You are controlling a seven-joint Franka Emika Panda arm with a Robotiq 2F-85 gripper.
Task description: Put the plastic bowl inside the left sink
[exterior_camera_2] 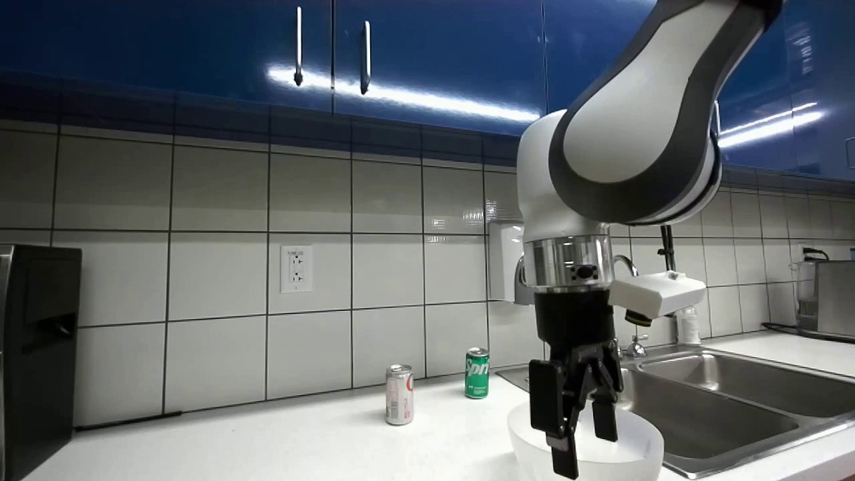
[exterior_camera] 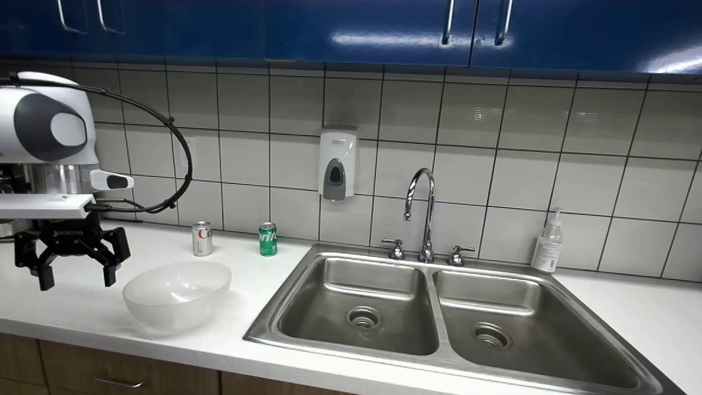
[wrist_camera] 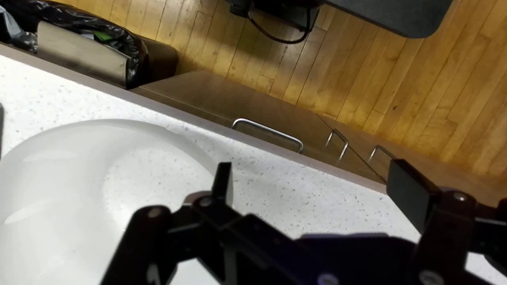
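Note:
The plastic bowl (exterior_camera: 178,299) stands upright on the white counter, left of the left sink (exterior_camera: 315,318) in an exterior view. It is whitish and translucent, and looks empty. The bowl also shows in an exterior view (exterior_camera_2: 634,457), partly behind the fingers, and fills the left of the wrist view (wrist_camera: 55,206). My gripper (exterior_camera: 78,277) is wide open and empty, fingers pointing down, beside the bowl on the side away from the sink. In the wrist view the gripper (wrist_camera: 315,190) has bare counter between its fingers, and one finger overlaps the bowl's rim; contact cannot be told.
A silver can (exterior_camera: 202,238) and a green can (exterior_camera: 268,239) stand behind the bowl. The right sink (exterior_camera: 554,345) adjoins the left one. A faucet (exterior_camera: 428,214) rises behind both. A soap bottle (exterior_camera: 547,247) stands at the back right. Blue cabinets (exterior_camera: 362,27) hang above.

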